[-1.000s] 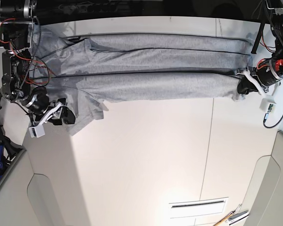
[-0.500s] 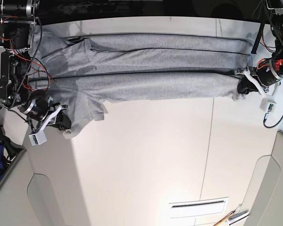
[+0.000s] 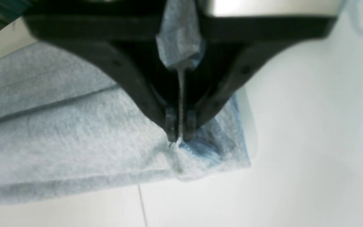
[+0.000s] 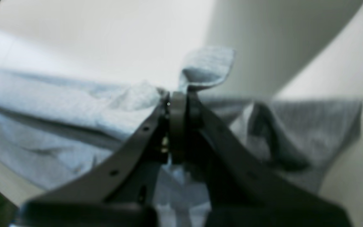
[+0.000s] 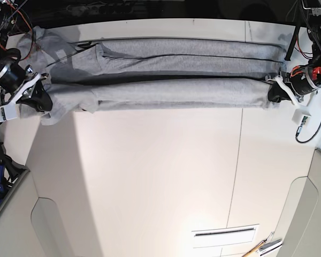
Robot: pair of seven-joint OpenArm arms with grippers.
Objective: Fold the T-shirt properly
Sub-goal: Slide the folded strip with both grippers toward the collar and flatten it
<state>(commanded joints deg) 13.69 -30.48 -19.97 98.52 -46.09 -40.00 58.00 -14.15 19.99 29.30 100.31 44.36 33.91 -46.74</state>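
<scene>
The heather-grey T-shirt [image 5: 166, 72] lies stretched in long lengthwise folds across the far part of the white table [image 5: 160, 171]. No lettering or neck tag shows. My left gripper [image 5: 274, 92] is shut on the shirt's right end; in the left wrist view the fingertips [image 3: 179, 134] pinch a corner of grey cloth [image 3: 74, 138] just above the table. My right gripper [image 5: 40, 96] is shut on the shirt's left end by a sleeve; the right wrist view shows its closed jaws with cloth [image 4: 208, 67] bunched above them.
A slotted white panel [image 5: 224, 233] and a pen-like tool [image 5: 262, 247] lie at the near right. Cables and arm hardware [image 5: 310, 32] crowd the far right corner. The table's left edge [image 5: 21, 176] drops off beside the right arm.
My right gripper has moved up and to the left, away from the near side, pulling the hanging sleeve end taut and level with the folded band. My left gripper shifted slightly towards the far side.
</scene>
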